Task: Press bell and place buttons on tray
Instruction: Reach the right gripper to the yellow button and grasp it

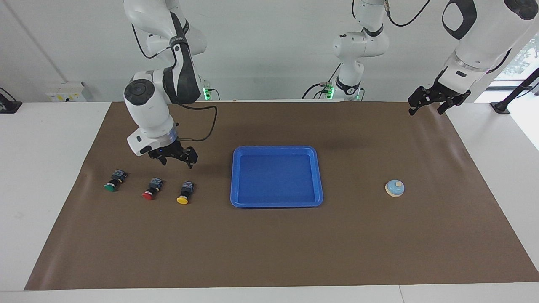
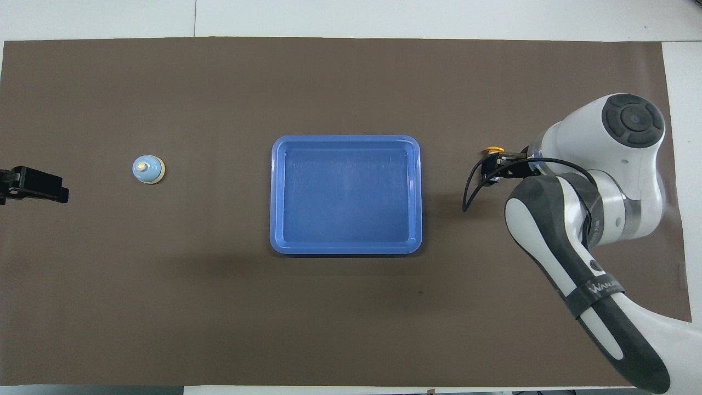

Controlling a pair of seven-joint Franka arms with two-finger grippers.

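Mat: yellow btn under right tool

Three buttons lie in a row: one green, one red, one yellow. There is one tray, one bell, and one brown mat.

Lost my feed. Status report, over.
Right end effector open, above yellow button. Left end effector open, waiting at table edge. Tray bare, bell untouched. Nothing in the way.

brown mat | covers white table | lies flat
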